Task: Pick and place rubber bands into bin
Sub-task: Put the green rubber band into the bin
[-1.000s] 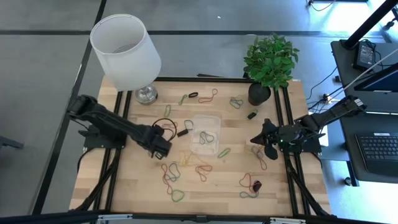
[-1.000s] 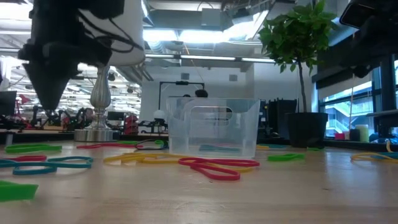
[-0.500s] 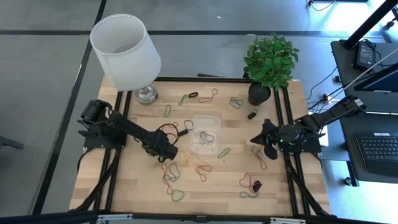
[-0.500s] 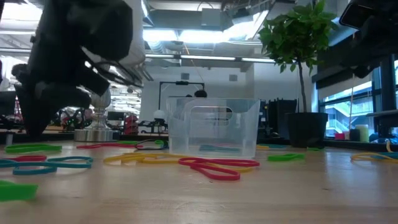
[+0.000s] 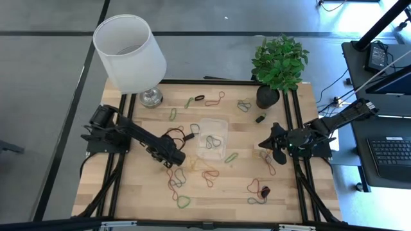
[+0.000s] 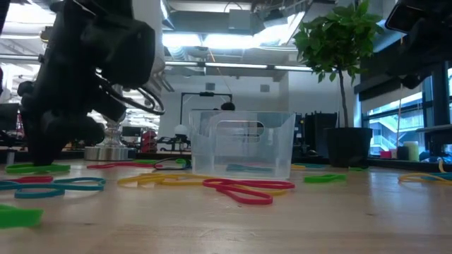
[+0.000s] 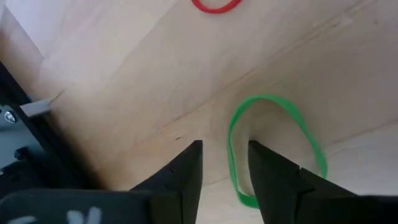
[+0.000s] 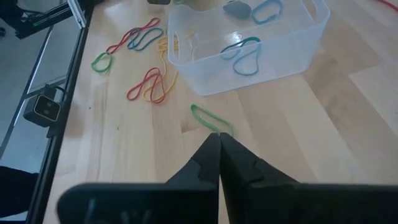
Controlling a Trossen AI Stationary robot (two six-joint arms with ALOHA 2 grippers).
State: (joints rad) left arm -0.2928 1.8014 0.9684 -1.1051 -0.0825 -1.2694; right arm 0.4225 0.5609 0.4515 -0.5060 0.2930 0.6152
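The left claw (image 7: 224, 177), parted and empty, straddles one side of a green rubber band (image 7: 273, 146) whose long axis runs along its fingers.

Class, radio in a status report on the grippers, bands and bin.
Left gripper open, down at a green band. Right gripper shut, idle right of bin. Few bands in bin; nothing blocking.

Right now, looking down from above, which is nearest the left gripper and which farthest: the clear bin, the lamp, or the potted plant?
1. The clear bin, just to the right of the left gripper, mid-table.
2. The lamp, at the table's far left corner, behind that arm.
3. The potted plant, at the far right corner, clearly farthest.
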